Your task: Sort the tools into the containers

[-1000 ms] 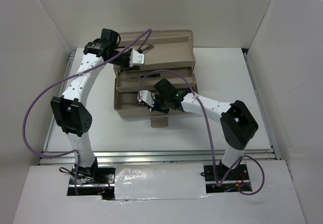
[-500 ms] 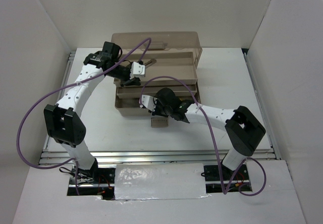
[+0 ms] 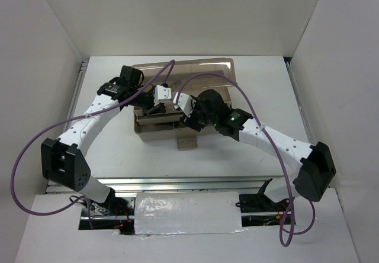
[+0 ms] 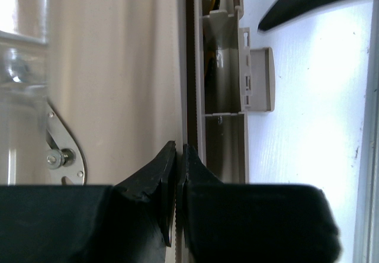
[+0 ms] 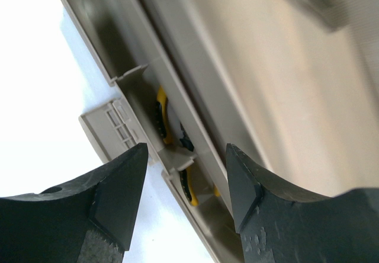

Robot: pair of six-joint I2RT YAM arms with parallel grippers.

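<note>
- Two arms meet over the toolbox (image 3: 154,130), which stands mid-table, toward the far side of the white table (image 3: 272,79).
- Toolbox: beige, with a brown see-through lid (image 3: 201,70) over its far part. The tiers (image 3: 155,116) sit stacked close, stepped toward the near side.
- Left gripper (image 4: 179,171): at the left-centre of the box, pointing right. Fingers pressed almost together, pinching a thin beige wall edge of the toolbox. A strip of that wall shows between the finger bases.
- Left wrist view: a broad beige panel lies on one side of the pinched edge, with a metal bracket (image 4: 59,156) and rivet on it. A narrow open slot runs along the other side.
- Right gripper (image 5: 186,150): over the near edge of the box, just right of the left gripper. Fingers spread wide, holding nothing. Cannot tell whether either finger touches the box.
- Pliers (image 5: 160,112): yellow-and-black handles lie in the slot just behind the near wall, partly under the tier above. How many pliers, cannot tell; only handle parts show.
- Latch (image 5: 112,127): small, flat and beige, against the outside of the near wall and sticking out above the table, level with the pliers.
- Both grippers are near each other over the box. Contact between them cannot be told.
</note>
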